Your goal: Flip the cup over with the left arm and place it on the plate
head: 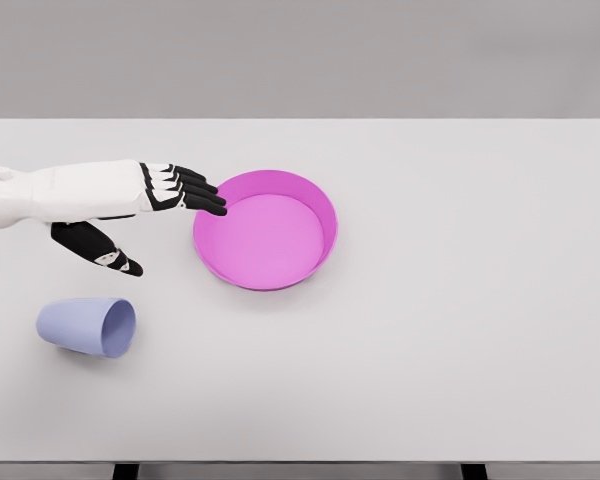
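1. A white table (460, 330) is seen filling most of the head view, with a grey wall behind its far edge and two dark leg tops shown at the near edge.
2. A magenta plate (326, 214) — round, shallow, with a raised rim — is set upright on the table, left of centre and toward the far half. Nothing is seen lying in it.
3. The left arm is brought in from the left edge, its white forearm held roughly level above the table, pointing right.
4. The left hand (145, 205) is held open above the surface: the four black-tipped fingers (195, 190) are stretched out side by side toward the plate's left rim, their tips shown just beside or slightly over it, while the thumb (100, 247) is spread away, angled down toward the near side. Nothing is gripped.
5. A pale blue cup (85, 326) is found lying on its side at the near left of the table, its open mouth turned to the right. It is placed nearer than the hand and apart from it — and well apart from the plate.
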Action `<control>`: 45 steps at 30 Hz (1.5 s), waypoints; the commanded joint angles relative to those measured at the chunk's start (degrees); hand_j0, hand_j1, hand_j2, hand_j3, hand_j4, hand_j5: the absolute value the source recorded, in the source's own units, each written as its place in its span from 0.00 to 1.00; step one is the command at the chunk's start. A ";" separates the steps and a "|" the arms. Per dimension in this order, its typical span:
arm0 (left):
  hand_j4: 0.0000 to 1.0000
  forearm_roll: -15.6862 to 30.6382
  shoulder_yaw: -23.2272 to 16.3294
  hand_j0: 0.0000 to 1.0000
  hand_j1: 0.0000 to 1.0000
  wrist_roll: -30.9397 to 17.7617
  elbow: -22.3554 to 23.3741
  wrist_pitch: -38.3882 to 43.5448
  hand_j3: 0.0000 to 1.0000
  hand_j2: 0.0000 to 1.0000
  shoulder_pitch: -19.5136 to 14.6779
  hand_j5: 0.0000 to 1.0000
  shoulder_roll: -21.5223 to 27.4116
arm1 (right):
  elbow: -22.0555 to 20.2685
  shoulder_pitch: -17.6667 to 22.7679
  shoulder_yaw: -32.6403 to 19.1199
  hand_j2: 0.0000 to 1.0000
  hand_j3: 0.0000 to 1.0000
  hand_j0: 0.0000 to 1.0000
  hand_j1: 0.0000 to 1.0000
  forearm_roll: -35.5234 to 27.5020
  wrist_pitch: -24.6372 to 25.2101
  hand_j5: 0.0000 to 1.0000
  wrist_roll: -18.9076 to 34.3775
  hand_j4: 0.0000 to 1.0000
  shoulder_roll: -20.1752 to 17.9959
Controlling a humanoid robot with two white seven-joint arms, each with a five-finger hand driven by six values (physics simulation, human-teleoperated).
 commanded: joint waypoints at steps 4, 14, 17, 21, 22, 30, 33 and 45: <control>1.00 4.28 -0.04 1.00 1.00 0.02 -0.01 0.15 1.00 1.00 0.53 1.00 0.11 | 0.38 0.00 -0.10 1.00 1.00 1.00 1.00 0.02 0.13 1.00 0.03 1.00 0.00; 1.00 8.33 0.14 1.00 1.00 0.46 -0.10 0.15 1.00 1.00 6.06 1.00 2.14 | 0.30 0.00 0.25 1.00 1.00 1.00 1.00 0.02 0.05 1.00 0.03 1.00 0.00; 1.00 8.33 1.81 1.00 1.00 7.75 -0.10 0.15 1.00 1.00 6.33 1.00 2.66 | 0.30 0.00 0.25 1.00 1.00 1.00 1.00 0.02 0.05 1.00 0.03 1.00 0.00; 1.00 12.19 5.05 1.00 1.00 8.28 -0.10 0.15 1.00 1.00 13.18 1.00 8.90 | 0.30 0.00 0.25 1.00 1.00 1.00 1.00 0.02 0.05 1.00 0.03 1.00 0.00; 1.00 15.09 5.76 1.00 1.00 8.28 -0.10 0.15 1.00 1.00 15.29 1.00 9.78 | 0.30 0.09 0.25 1.00 1.00 1.00 1.00 0.02 0.05 1.00 0.03 1.00 0.00; 1.00 18.61 5.50 1.00 1.00 8.54 -0.10 0.15 1.00 1.00 23.99 1.00 12.33 | 0.30 0.09 0.25 1.00 1.00 1.00 1.00 0.02 0.05 1.00 0.03 1.00 0.00; 1.00 18.79 5.50 1.00 1.00 8.54 -0.10 0.15 1.00 1.00 25.93 1.00 12.51 | 0.30 0.09 0.25 1.00 1.00 1.00 1.00 0.02 0.05 1.00 0.03 1.00 0.00; 1.00 18.09 5.06 1.00 1.00 13.82 -0.10 0.15 1.00 1.00 31.20 1.00 14.79 | 0.30 0.00 0.25 1.00 1.00 1.00 1.00 0.02 0.05 1.00 0.03 1.00 0.00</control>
